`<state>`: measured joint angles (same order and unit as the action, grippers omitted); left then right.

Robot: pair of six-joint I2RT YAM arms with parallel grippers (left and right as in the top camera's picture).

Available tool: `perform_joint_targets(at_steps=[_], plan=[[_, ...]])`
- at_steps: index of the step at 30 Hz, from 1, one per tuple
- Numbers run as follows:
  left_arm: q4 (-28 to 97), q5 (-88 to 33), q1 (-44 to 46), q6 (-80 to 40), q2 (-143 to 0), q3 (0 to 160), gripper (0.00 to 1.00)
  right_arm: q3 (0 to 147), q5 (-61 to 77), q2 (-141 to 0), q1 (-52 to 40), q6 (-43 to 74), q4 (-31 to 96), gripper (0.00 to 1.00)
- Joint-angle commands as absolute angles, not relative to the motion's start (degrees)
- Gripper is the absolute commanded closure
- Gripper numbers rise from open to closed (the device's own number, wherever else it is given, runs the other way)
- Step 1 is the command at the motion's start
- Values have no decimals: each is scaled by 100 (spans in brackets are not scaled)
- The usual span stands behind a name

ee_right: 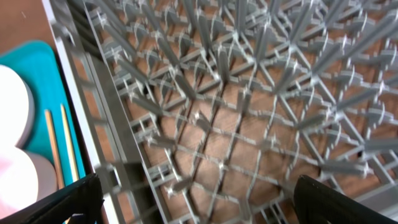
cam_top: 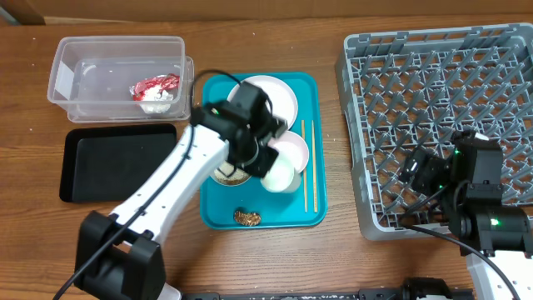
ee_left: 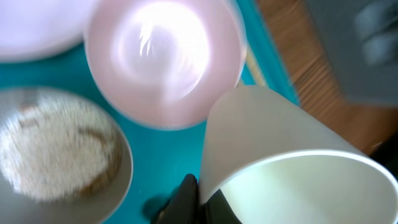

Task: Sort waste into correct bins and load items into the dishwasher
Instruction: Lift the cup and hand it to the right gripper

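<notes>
The left gripper [cam_top: 271, 167] hangs over the teal serving tray [cam_top: 218, 212], its jaws clamped on the wall of the small cup [ee_left: 292, 162], one finger [ee_left: 185, 198] outside the rim. The cup is tilted, its mouth turned toward the wrist camera. Just beside it on the tray sits an empty pink bowl [ee_left: 165, 56], and on the other side a bowl of rice grains [ee_left: 56, 155], which the arm partly hides from above. The plate [cam_top: 275, 96] lies at the tray's far end, the chopsticks [cam_top: 306, 167] run along its right edge, and the brown food lump [cam_top: 247, 218] lies near its front edge.

To the left on the bench [cam_top: 25, 217] stands the clear tub [cam_top: 62, 75], holding the red-and-white wrapper [cam_top: 156, 85] and the tissue wad [cam_top: 156, 103]. The black tray [cam_top: 117, 162] lies just in front of the tub.

The right gripper [ee_right: 196, 190] hovers over the near left corner of the dish rack [cam_top: 441, 92], jaws wide apart and holding nothing, with pegs below them.
</notes>
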<state>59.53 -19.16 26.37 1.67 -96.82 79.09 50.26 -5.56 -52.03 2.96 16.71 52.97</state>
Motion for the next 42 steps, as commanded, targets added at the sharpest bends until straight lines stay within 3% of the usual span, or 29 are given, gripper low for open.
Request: perform_joint_targets(at_steps=[1, 4, 10, 14, 28, 30, 32, 39, 42], plan=[[5557, -3651, 2206, 176, -9657, 8394, 96, 5166, -416, -5207, 320, 1802, 5043, 0], [4565, -5358, 1929, -106, -9712, 8394, 96, 5166, 1288, -5330, 320, 1273, 4449, 0], [3461, -6877, 1870, -565, -9900, 8394, 96, 5166, 5284, -5833, 318, -16, 3546, 0], [3002, -7356, 1918, -956, -10042, 8394, 96, 5166, 6689, -6226, 318, -51, 2976, 0], [2521, -7439, 2255, -1411, -10116, 8394, 96, 5166, 7776, -6608, 316, -23, 1765, 2], [2517, -7437, 2252, -1420, -10116, 8394, 96, 5166, 7822, -6608, 316, -23, 1765, 17], [2517, -7437, 2252, -1426, -10116, 8394, 96, 5166, 7822, -6608, 316, -23, 1765, 23], [2504, -7435, 2255, -1444, -10116, 8394, 96, 5166, 7817, -6608, 318, -23, 1761, 25], [2506, -7437, 2255, -1507, -10116, 8394, 96, 5166, 7815, -6608, 318, -25, 1664, 18]])
